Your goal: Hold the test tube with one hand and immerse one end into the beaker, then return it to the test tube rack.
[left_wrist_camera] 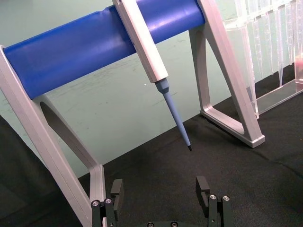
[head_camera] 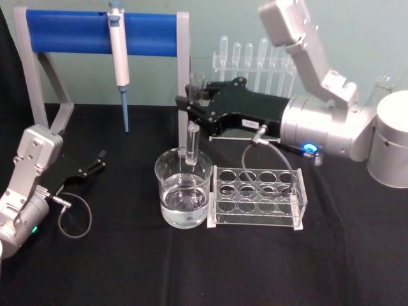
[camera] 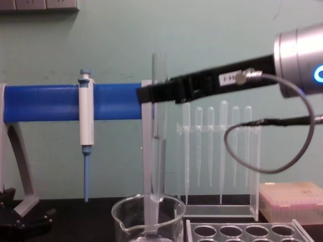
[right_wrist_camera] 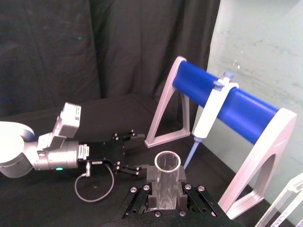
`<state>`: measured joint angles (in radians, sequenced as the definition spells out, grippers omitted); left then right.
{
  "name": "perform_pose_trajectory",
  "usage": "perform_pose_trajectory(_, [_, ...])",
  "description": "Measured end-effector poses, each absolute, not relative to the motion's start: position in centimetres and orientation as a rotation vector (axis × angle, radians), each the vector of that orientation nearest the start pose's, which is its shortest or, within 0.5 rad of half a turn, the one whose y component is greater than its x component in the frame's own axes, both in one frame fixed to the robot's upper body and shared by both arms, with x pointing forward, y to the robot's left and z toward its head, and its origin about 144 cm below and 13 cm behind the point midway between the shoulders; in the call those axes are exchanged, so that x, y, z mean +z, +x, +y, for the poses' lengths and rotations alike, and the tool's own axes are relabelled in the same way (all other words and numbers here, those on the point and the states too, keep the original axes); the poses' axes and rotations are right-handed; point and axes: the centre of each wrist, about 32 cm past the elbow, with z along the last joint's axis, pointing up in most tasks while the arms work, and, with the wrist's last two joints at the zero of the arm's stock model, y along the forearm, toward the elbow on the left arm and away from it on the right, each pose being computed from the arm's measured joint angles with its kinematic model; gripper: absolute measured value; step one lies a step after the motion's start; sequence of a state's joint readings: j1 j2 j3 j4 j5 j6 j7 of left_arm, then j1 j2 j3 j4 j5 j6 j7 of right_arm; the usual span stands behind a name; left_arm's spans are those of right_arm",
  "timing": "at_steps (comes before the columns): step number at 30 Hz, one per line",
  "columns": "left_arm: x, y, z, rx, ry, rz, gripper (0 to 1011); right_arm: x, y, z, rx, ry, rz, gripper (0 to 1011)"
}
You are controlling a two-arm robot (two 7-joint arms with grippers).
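The right gripper [head_camera: 192, 106] has its jaws closed on the test tube [head_camera: 191, 144], clamping it well above mid-length. In the right wrist view the fingers [right_wrist_camera: 152, 197] press the glass from both sides, with the open rim standing above them. The gripper body lies nearly level and reaches in from the right above the table. Behind it is a silver wrist [head_camera: 319, 127] with a lit blue ring. From the wrist the arm link rises toward the upper left. A grey cable [camera: 242, 151] loops beneath the gripper.

The test tube [camera: 158, 151] is clear, narrow and upright. Its rimmed top projects above the jaws. Its lower end hangs over the beaker's mouth, about level with the rim. The rounded tip does not reach the liquid. The beaker is wide, has a pouring spout and holds clear liquid in its lower part. It stands on the black table cover, just beside the left end of the test tube rack [head_camera: 258, 197].

The left gripper [head_camera: 99, 159] rests low at the left of the table, well apart from the beaker. Its jaws are spread wide with nothing between them.

Behind the gripper, a white-and-blue pipette [head_camera: 118, 51] hangs from a blue bar stand [head_camera: 76, 32]. Thin plastic pipettes [head_camera: 248, 54] stand in a clear holder at the rear.
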<state>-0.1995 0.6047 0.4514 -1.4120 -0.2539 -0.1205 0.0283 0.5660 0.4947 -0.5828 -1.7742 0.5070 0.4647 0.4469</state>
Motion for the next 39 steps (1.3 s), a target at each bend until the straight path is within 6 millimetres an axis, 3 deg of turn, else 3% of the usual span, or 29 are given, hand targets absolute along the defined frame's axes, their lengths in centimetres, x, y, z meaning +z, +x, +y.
perform_pose_trajectory(23, [114.0,48.9,31.0,1.248,0.304,-0.285,1000,125.4,52.3,-17.2,-0.592,-0.226,-0.030,228])
perform_pose_trajectory(39, [114.0,48.9,31.0,1.248,0.304,-0.285,1000,123.9,52.1,-17.0,-0.587,-0.256,-0.033,228])
